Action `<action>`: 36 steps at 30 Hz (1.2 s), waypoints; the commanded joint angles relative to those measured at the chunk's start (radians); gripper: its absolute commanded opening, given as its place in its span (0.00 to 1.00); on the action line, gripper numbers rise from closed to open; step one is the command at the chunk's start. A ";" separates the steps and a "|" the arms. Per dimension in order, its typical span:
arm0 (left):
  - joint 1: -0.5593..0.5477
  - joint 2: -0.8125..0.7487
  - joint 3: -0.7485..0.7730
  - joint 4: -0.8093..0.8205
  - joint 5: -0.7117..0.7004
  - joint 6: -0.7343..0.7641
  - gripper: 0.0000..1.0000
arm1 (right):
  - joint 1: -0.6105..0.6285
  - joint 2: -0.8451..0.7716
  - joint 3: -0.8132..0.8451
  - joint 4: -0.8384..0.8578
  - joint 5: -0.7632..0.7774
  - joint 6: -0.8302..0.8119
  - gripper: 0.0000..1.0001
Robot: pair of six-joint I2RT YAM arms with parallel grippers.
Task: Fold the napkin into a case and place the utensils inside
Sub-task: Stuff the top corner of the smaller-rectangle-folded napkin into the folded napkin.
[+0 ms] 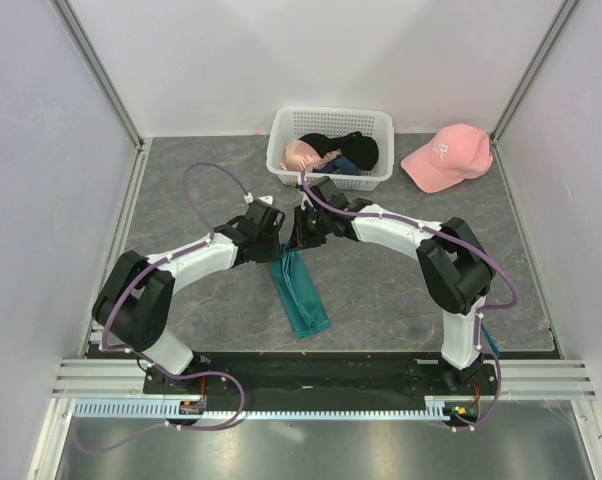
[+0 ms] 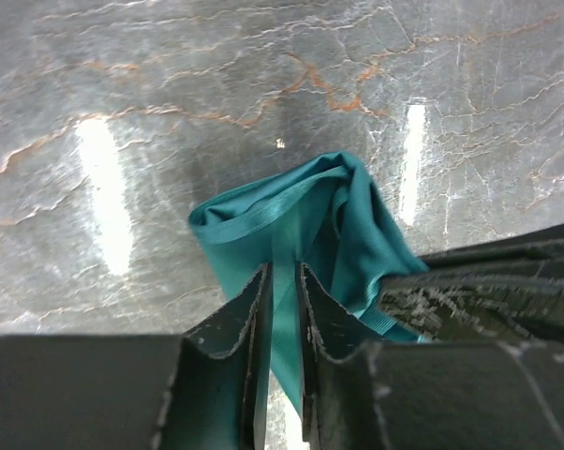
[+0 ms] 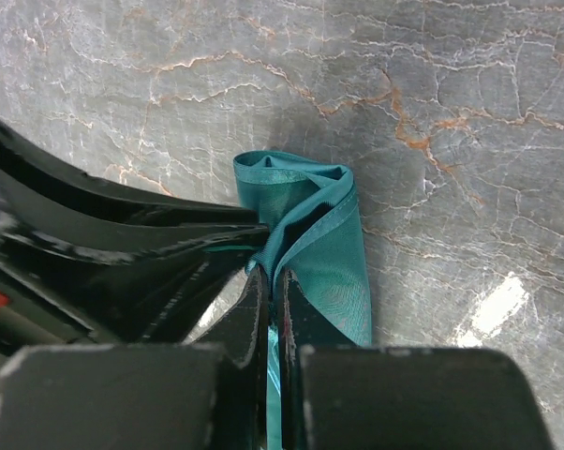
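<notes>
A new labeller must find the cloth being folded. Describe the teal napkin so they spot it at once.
On the grey table, look on the near side of the white lattice basket, where the left gripper and right gripper meet. The napkin is the narrow teal-green strip running from them toward the near edge. Nothing else is green: the cap is pink, the basket's clothes black and pink.

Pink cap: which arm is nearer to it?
Right. The right arm bends just on the near side of the pink cap, on the same half of the table. The left arm is on the other half, past the folded teal napkin.
</notes>
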 commanded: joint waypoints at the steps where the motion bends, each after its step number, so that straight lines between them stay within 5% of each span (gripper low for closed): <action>1: -0.036 0.037 0.048 0.014 -0.079 0.058 0.27 | -0.008 -0.018 -0.008 0.030 -0.025 -0.005 0.00; 14: -0.074 0.100 0.075 -0.012 -0.180 0.067 0.34 | -0.017 -0.018 -0.025 0.045 -0.033 0.001 0.00; 25: -0.075 0.065 0.075 -0.013 -0.186 0.047 0.02 | -0.018 -0.007 -0.032 0.049 -0.036 0.003 0.00; 31: -0.073 0.011 0.057 -0.025 -0.139 0.050 0.02 | -0.024 -0.013 -0.037 0.049 -0.037 0.000 0.00; 36: -0.088 -0.031 0.018 -0.030 -0.155 0.078 0.26 | -0.037 -0.018 -0.045 0.049 -0.057 0.000 0.00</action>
